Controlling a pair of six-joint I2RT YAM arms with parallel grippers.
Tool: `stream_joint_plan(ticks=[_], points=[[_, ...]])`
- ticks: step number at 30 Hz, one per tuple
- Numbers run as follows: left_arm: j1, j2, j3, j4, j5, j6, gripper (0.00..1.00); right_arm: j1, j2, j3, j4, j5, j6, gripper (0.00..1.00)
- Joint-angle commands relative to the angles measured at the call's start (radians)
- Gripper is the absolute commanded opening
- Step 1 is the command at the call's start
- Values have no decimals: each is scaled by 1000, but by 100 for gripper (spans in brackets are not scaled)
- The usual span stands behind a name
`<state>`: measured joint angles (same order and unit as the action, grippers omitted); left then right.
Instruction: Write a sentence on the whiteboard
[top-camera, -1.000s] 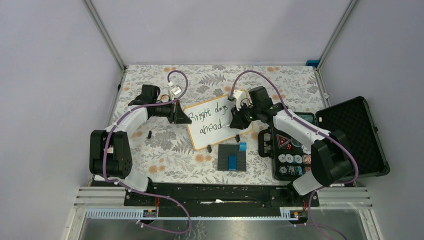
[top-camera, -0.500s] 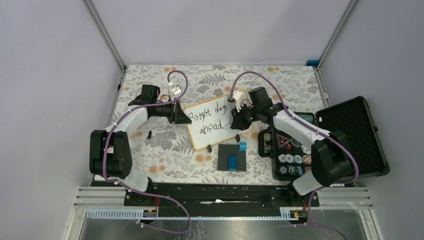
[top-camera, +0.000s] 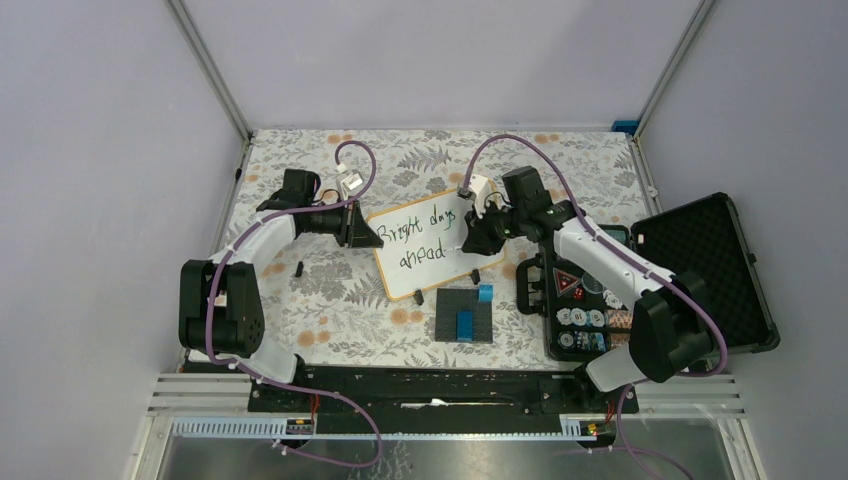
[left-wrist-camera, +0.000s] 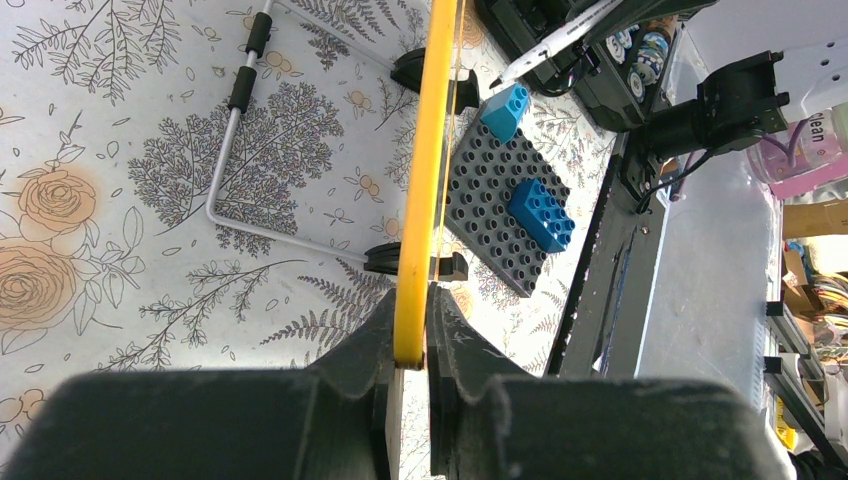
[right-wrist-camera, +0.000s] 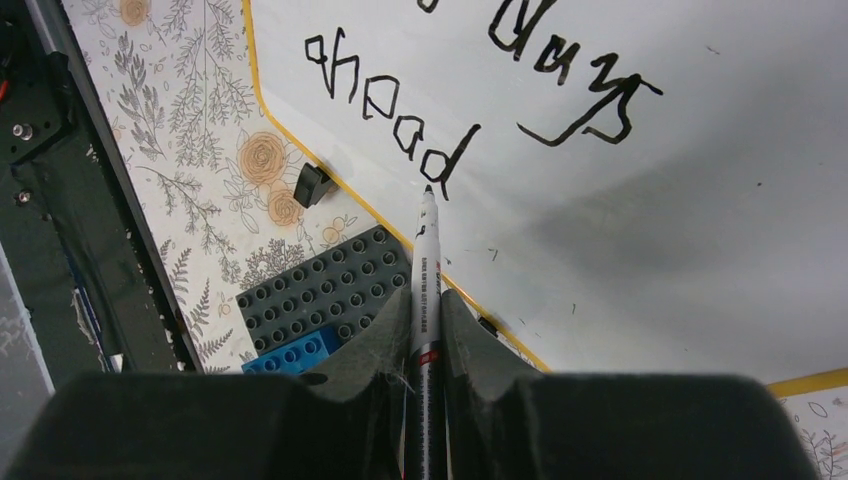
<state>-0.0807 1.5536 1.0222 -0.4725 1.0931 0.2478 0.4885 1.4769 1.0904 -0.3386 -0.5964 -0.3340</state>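
The whiteboard (top-camera: 455, 262) lies tilted at the table's middle, with "Bright days ahead" (top-camera: 420, 240) written on it in two lines. My left gripper (top-camera: 374, 237) is shut on the board's left edge. In the left wrist view the orange-yellow frame (left-wrist-camera: 428, 170) runs edge-on between the jaws of that gripper (left-wrist-camera: 410, 350). My right gripper (top-camera: 478, 240) is shut on a marker (right-wrist-camera: 425, 265). The marker's tip (right-wrist-camera: 428, 190) sits just below the last "d" of "ahead" (right-wrist-camera: 400, 110). I cannot tell whether the tip touches the board (right-wrist-camera: 680, 220).
A dark grey brick plate (top-camera: 454, 328) with blue bricks (top-camera: 467, 322) lies just in front of the board. An open black case of poker chips (top-camera: 590, 300) stands at the right, lid (top-camera: 705, 270) laid back. A small black piece (top-camera: 299, 268) lies left of the board.
My right arm's wrist has shifted slightly right and back while the marker stays at the end of "ahead". The left arm and the board have not moved.
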Motion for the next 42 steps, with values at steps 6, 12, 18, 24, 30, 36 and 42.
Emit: stream_joint_plan(ticks=[6, 12, 18, 24, 30, 36, 42], points=[[-7, 13, 27, 10, -124, 94, 0, -27, -11, 23, -6, -10, -23, 0], [-7, 12, 27, 9, -124, 94, 0, -27, 7, 26, 15, 7, -26, 0], [-7, 14, 26, 10, -124, 96, 0, -26, 36, 35, 26, 11, -26, 0], [-7, 16, 23, 9, -125, 100, 0, -27, 62, 32, 39, 34, -34, 0], [-7, 17, 21, 11, -128, 102, 0, -27, 75, 33, 46, 57, -38, 0], [-7, 16, 20, 11, -133, 102, 0, -27, 80, 27, 45, 78, -50, 0], [-7, 8, 20, 11, -140, 100, 2, -27, 48, 49, -17, 14, -57, 0]])
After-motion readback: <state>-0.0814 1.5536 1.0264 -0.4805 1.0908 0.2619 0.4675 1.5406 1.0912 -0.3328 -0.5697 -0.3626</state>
